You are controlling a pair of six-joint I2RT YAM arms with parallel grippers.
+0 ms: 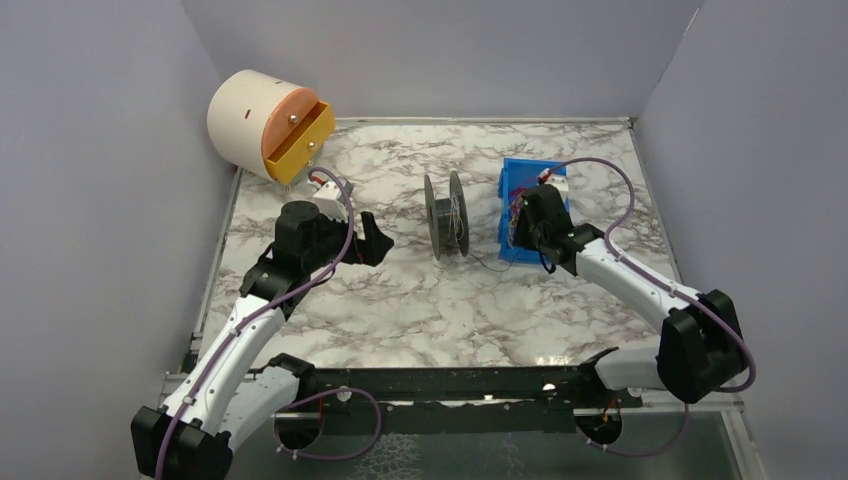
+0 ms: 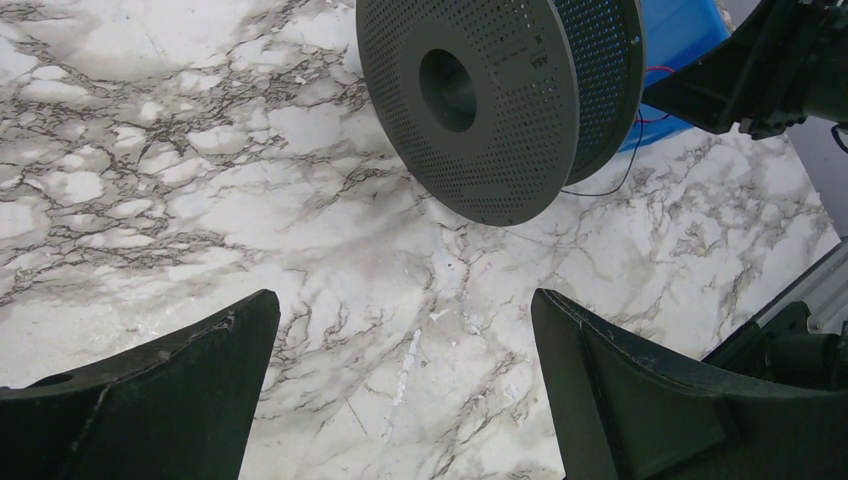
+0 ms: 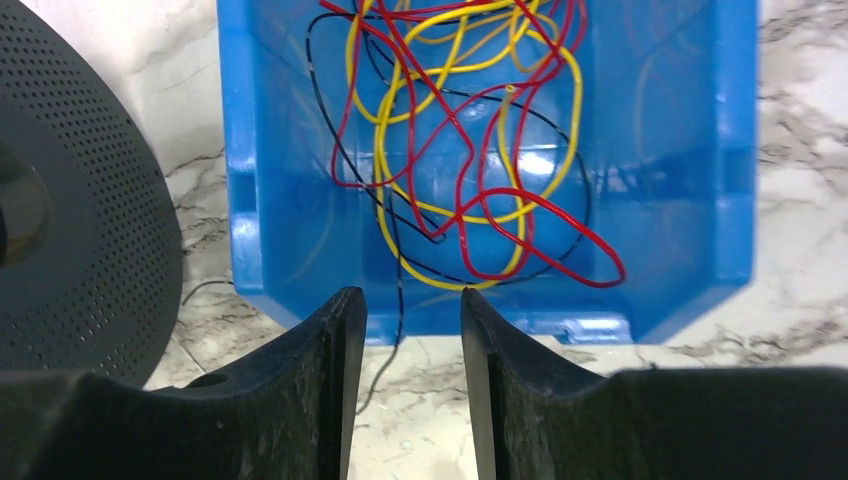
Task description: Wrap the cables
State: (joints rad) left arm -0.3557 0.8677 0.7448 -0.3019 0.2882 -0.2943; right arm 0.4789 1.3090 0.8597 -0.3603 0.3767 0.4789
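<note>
A tangle of red, yellow and black cables (image 3: 460,130) lies inside a blue bin (image 3: 680,150). One black strand (image 3: 398,300) hangs over the bin's near wall and runs down onto the table, passing between the fingers of my right gripper (image 3: 410,295). Those jaws are narrowly apart and do not touch the strand. A black perforated spool (image 1: 447,215) stands on edge left of the bin (image 1: 520,170). My left gripper (image 2: 402,297) hovers wide open over bare marble, short of the spool (image 2: 490,100). Its fingers hold nothing.
A cream drum with an orange drawer (image 1: 265,125) lies at the back left corner. Grey walls close in the marble table (image 1: 400,300) on three sides. A black rail (image 1: 440,385) runs along the near edge between the arm bases.
</note>
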